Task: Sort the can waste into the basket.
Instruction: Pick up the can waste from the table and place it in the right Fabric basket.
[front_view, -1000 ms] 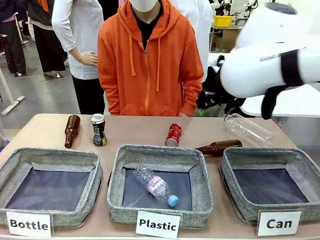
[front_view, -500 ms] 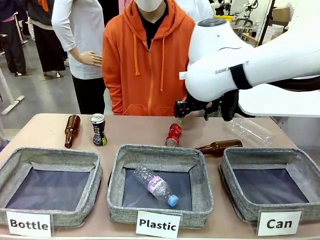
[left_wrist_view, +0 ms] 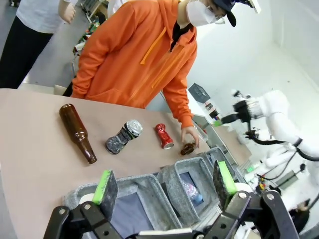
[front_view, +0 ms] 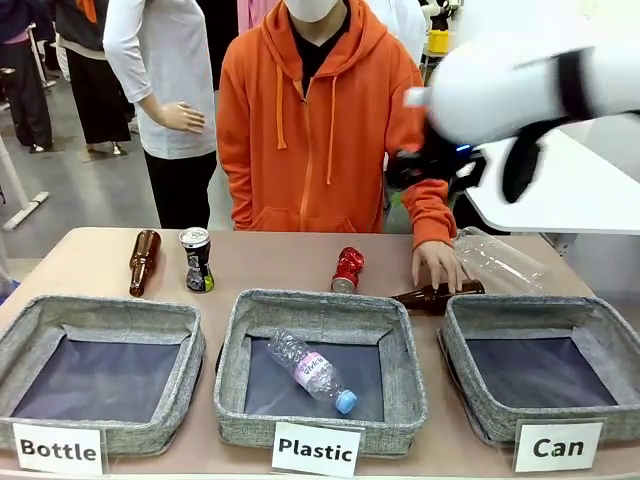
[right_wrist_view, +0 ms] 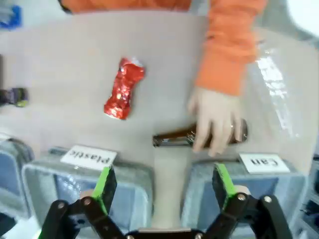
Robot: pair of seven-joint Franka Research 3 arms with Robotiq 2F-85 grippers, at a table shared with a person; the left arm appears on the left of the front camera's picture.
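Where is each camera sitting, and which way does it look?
Front view: sits between the arms on the robot's side, looking over the three baskets at the person in the orange hoodie; the right arm shows above.
Left wrist view: rides the left wrist, looking slantwise along the table; its open left pincer shows below.
Right wrist view: rides the right wrist, looking down at the table; its open right pincer shows below.
Shared: both wrist views show the crushed red can and the person's hand on a brown bottle.
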